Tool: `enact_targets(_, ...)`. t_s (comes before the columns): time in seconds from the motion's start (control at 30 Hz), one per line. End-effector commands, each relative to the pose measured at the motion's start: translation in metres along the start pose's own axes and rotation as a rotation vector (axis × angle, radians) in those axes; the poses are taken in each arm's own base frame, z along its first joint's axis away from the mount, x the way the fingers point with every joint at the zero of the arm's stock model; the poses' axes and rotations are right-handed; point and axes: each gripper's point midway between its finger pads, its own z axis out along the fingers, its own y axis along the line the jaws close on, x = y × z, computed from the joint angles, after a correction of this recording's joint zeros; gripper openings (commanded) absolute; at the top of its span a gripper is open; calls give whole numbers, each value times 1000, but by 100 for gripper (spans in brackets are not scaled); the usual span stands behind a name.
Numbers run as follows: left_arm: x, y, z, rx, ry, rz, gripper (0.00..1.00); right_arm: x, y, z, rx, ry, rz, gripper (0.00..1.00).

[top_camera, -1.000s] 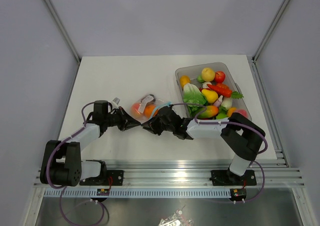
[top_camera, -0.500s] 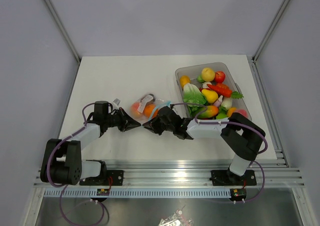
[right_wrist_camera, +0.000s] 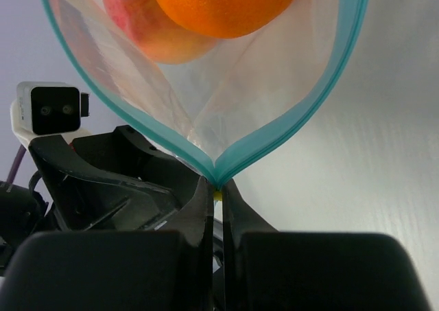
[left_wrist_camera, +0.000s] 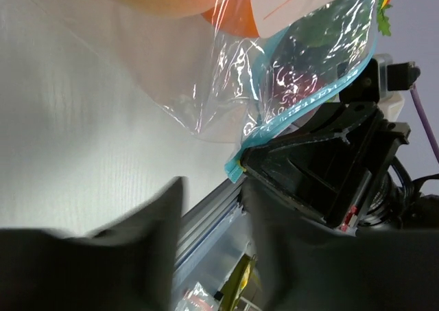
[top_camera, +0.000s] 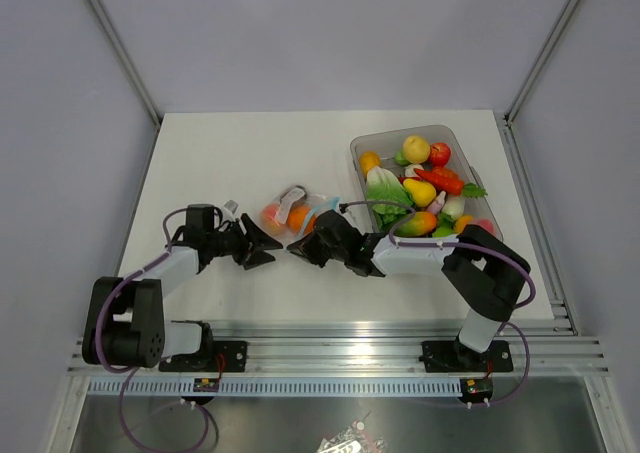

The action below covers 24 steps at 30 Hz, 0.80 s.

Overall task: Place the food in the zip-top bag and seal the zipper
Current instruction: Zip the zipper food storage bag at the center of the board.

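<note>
The zip-top bag [top_camera: 297, 205] lies on the white table between my two grippers, with a round orange [right_wrist_camera: 219, 5] and a pink-yellow peach [right_wrist_camera: 154, 36] inside. In the right wrist view its light blue zipper [right_wrist_camera: 295, 129] spreads into a V, so the mouth gapes. My right gripper [right_wrist_camera: 217, 187] is shut on the zipper's end corner, where the two strips meet. In the left wrist view that pinched corner [left_wrist_camera: 236, 165] shows ahead of my left gripper [left_wrist_camera: 212, 218]. The left gripper is open with nothing between its blurred fingers, a little short of the bag.
A rigid clear tray [top_camera: 357, 149] at the back right holds green lettuce [top_camera: 385, 191] and several more toy fruits and vegetables. The aluminium rail [top_camera: 340, 333] runs along the table's near edge.
My left gripper has opened, let go of the bag's edge and drawn back slightly to the left. My right gripper has closed onto the zipper's end.
</note>
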Motion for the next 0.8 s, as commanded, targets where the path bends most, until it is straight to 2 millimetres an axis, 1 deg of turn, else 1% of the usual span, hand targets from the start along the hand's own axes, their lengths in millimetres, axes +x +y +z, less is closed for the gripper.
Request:
enact_targets(0.0, 3, -12, -2, 56, 27, 11, 58, -5, 25, 3, -51, -21, -39, 0)
enact_targets(0.1, 4, -12, -1, 75, 23, -2, 59, -4, 28, 5, -59, -16, -41, 0)
enact_targets(0.17, 1, -15, 1, 93, 20, -8, 57, -3, 29, 5, -64, -12, -40, 0)
enact_targets(0.23, 0, -11, 5, 89, 17, -48, 45, -3, 30, 5, -69, -9, -39, 0)
enact_targets(0.27, -4, -13, 6, 104, 3, -42, 40, -3, 30, 5, -69, -10, -38, 0)
enact_targets(0.3, -6, -15, 7, 115, -6, -50, 37, -3, 31, 4, -72, -9, -39, 0)
enact_targets(0.33, -3, -12, 8, 124, -4, -114, 34, -3, 31, 4, -70, -10, -39, 0)
enact_targets(0.37, -9, -21, 8, 169, -36, -82, 34, -3, 30, 4, -69, -10, -41, 0)
enact_targets(0.47, -13, -25, 8, 193, -66, -108, 36, -4, 28, 3, -64, -15, -38, 0)
enact_targets(0.53, -15, -25, 8, 192, -82, -116, 41, -4, 27, 3, -62, -13, -38, 0)
enact_targets(0.63, -19, -30, 7, 211, -94, -127, 41, -3, 27, 4, -62, -8, -41, 0)
enact_targets(0.73, -22, -33, 7, 224, -103, -127, 38, -2, 27, 5, -64, -6, -44, 0)
enact_targets(0.77, -24, -33, 8, 220, -102, -130, 35, -2, 28, 5, -69, -4, -47, 0)
